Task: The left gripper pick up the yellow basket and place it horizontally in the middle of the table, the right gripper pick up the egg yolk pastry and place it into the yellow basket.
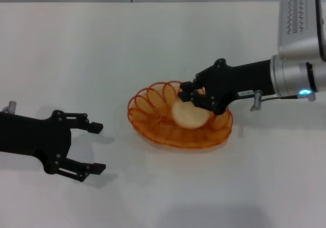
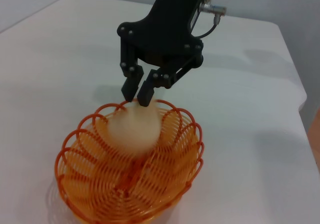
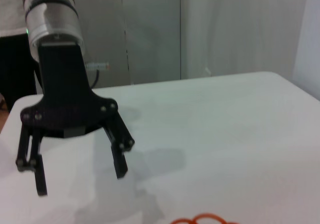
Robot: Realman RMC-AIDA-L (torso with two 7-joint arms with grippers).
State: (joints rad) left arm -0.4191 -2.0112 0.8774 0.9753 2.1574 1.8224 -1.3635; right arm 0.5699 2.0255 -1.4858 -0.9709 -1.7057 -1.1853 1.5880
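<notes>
Observe the yellow basket [image 1: 179,121] resting on the table [image 1: 102,55], near its middle, with its long axis running left to right. The egg yolk pastry [image 1: 189,114] is inside the basket and appears blurred; you cannot tell whether it rests on the basket floor or is just above it.

Note the right gripper [image 1: 189,94] positioned over the far rim of the basket, directly above the pastry. In the left wrist view the right gripper's fingertips [image 2: 134,89] stand close together just above the pastry [image 2: 134,129]; they grasp nothing.

Locate the left gripper [image 1: 96,147] on the left side of the table, apart from the basket. Its fingers are spread wide and empty, as the right wrist view confirms [image 3: 80,176].
</notes>
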